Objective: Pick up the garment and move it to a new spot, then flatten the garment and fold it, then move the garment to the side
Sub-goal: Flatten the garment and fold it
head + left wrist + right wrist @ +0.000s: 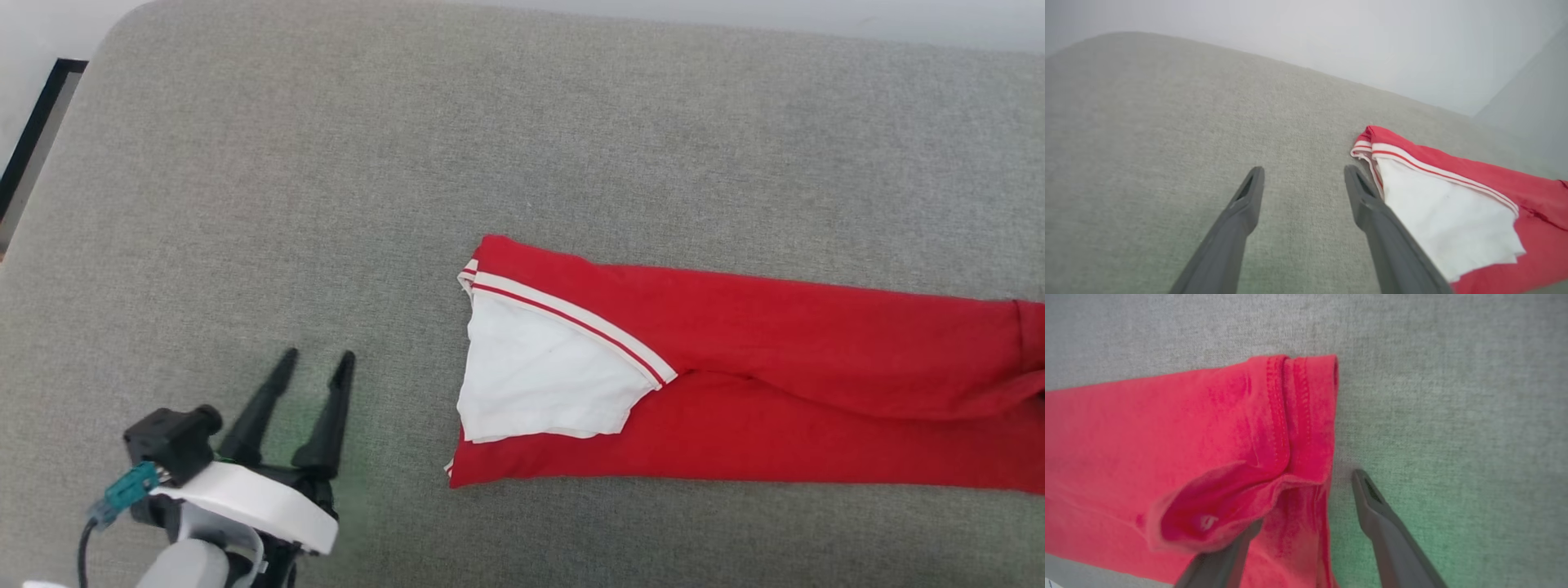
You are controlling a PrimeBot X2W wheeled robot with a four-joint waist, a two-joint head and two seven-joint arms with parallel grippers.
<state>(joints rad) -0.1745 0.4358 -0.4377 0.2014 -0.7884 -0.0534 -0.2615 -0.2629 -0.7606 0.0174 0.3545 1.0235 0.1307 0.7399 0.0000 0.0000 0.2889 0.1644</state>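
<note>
The garment (775,351) is lying folded into a long red band on a grey upholstered surface (408,163), stretching from the middle of the scene out past the right edge of the head view. Its white sleeve (539,376) is resting on top at the band's left end, with the white-red-white striped trim (571,314) running diagonally along the sleeve's far side.

The left hand (317,363) is hovering at the near left, well to the left of the garment, with its two dark fingers standing apart and nothing between them. From the left wrist, that hand (1302,171) is pointing along bare grey fabric, and the garment (1535,192) is lying just beside its right finger (whether finger and sleeve are touching, I cannot tell).

At the right wrist, the right hand (1306,502) is sitting at the garment's (1167,437) stitched hem end, fingers spread wide. One finger is standing clear over grey fabric just right of the hem, while a raised fold of red cloth is covering the tip of the other.
</note>
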